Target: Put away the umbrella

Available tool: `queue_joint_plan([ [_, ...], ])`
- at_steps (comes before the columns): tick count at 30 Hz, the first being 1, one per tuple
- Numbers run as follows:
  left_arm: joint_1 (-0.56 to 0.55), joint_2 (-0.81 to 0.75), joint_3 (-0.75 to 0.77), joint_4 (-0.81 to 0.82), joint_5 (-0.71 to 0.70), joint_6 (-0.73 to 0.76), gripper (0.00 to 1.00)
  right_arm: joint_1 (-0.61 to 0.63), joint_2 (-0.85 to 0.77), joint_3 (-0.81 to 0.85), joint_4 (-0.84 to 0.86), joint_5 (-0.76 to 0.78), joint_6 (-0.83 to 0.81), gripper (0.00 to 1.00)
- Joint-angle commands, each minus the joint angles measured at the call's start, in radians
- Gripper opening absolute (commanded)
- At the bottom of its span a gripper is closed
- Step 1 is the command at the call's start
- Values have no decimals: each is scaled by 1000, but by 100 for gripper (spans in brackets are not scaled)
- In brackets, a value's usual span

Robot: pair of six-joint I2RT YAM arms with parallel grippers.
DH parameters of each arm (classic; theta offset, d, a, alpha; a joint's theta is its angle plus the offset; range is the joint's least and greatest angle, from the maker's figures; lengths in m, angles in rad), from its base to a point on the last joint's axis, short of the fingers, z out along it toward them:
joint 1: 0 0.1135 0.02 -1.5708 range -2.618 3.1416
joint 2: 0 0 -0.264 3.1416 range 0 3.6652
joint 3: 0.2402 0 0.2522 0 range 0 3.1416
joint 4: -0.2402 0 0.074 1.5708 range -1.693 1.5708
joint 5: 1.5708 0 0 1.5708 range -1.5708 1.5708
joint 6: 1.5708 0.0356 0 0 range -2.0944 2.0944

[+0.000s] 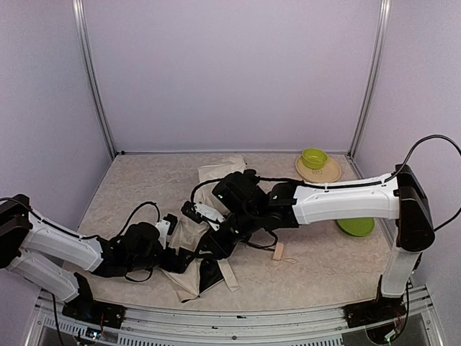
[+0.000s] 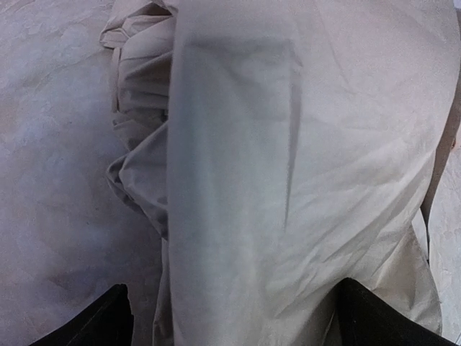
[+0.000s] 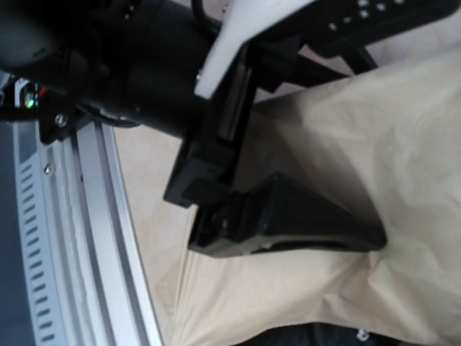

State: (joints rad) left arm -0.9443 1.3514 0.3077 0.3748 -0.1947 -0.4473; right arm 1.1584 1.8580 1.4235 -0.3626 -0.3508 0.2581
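Observation:
The umbrella (image 1: 216, 174) lies collapsed on the table as a long crumpled heap of cream fabric, with some black lining (image 1: 209, 274) showing at its near end. Its small beige handle (image 1: 278, 251) rests on the table to the right. My left gripper (image 1: 184, 261) is low over the near end, open, with a wide fold of the fabric (image 2: 288, 144) between its fingers (image 2: 108, 321). My right gripper (image 1: 216, 244) hovers just above the same heap. In the right wrist view a black finger of the left gripper (image 3: 288, 223) presses on the cream cloth (image 3: 302, 295); my right jaws do not show clearly.
A small yellow-green bowl (image 1: 315, 158) sits on a beige plate (image 1: 328, 173) at the back right. A green dish (image 1: 356, 227) lies under the right arm. The aluminium rail (image 3: 94, 238) of the table's front edge runs close to the umbrella's near end.

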Motion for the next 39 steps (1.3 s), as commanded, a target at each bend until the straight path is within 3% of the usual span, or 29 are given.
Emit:
queue_joint_plan([
  [1, 35, 11, -13, 27, 17, -8, 96, 3, -90, -60, 77, 68, 37, 30],
  [5, 39, 20, -9, 27, 23, -8, 96, -7, -201, -186, 103, 281, 131, 34],
  [8, 42, 28, -7, 28, 28, -7, 96, -23, -200, -254, 63, 392, 243, 37],
  [14, 46, 31, -2, 26, 39, -6, 96, -23, -141, -327, 207, 352, 302, 55],
  [17, 45, 26, -5, 25, 38, -11, 96, -22, -84, -339, 292, 360, 338, 59],
  [25, 46, 21, -10, 24, 43, -10, 96, 20, 92, -219, 279, 450, 324, 58],
  [39, 45, 34, -5, 29, 51, -7, 96, 11, 166, -194, 246, 604, 370, 38],
])
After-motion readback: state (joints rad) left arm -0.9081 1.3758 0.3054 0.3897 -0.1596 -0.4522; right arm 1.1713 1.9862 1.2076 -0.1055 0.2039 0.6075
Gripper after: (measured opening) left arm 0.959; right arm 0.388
